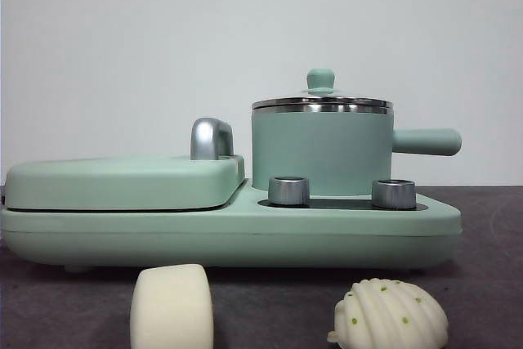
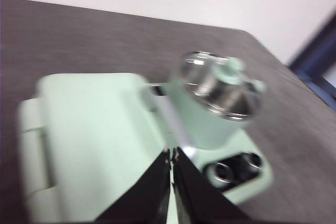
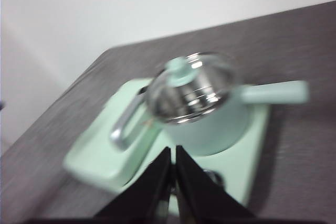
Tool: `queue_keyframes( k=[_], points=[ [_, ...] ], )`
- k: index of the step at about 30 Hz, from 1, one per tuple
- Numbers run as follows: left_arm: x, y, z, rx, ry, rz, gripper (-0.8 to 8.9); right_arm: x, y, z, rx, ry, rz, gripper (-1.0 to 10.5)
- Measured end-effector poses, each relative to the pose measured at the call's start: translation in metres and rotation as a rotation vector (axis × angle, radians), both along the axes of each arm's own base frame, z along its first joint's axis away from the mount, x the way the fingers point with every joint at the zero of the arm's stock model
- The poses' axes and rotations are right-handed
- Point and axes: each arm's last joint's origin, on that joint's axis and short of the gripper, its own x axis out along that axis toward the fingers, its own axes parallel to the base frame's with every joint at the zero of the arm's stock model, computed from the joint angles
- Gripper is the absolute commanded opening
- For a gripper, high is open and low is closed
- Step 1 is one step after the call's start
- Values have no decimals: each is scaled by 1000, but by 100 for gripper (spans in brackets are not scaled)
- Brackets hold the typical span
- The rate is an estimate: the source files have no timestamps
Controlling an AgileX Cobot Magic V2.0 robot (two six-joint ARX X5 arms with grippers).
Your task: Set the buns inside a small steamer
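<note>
Nearest the camera, two buns lie on the dark counter [image 1: 490, 300] in front of the mint-green cooker base [image 1: 229, 230]: the smooth cream bun [image 1: 172, 306] to the left and the ridged shell-shaped bun [image 1: 390, 315] with small green dots to the right, well apart from each other. Behind them, the left half of the base carries the flat lidded griddle section [image 1: 122, 181] with its chrome handle [image 1: 211, 138]. On the right half stands the small steamer [image 1: 321, 149], its glass lid [image 1: 322, 103] with green knob in place and its straight side handle pointing right; two steel dials [image 1: 288, 190] sit just in front of it. Both arms hang above the cooker, clear of everything. The left gripper [image 2: 171, 156] has its fingers pressed together, empty, and the right gripper [image 3: 172, 151] likewise has its fingers pressed together, holding nothing.
</note>
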Motion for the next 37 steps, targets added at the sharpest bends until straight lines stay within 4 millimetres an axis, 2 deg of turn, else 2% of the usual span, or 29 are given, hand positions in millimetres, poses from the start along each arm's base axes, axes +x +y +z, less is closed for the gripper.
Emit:
queue_keyframes(
  k=[3,8,13,16,19,22,24,25,37],
  points=[
    [6,-7,17,16,28,-87,10,3,2,14,-34,20,77,13],
    [14,-17,34,63,78,-226,10,9,3,30,-106,13,149,13],
    [16,-24,38,65,83,-353,10,10,4,34,-129,-21,190,23],
    [17,-25,37,74,82,-363,16,9,4,34,-137,-23,194,127],
    [17,-25,37,82,75,-366,126,9,4,32,-137,-2,196,319],
    [17,-25,37,88,70,-369,383,8,4,31,-136,5,197,535],
    [17,-25,37,93,66,-365,523,8,4,31,-136,5,197,578],
    [17,-25,37,95,65,-363,562,8,4,31,-136,5,197,578],
    [18,-25,38,75,68,-354,549,8,4,31,-109,30,188,577]
  ],
)
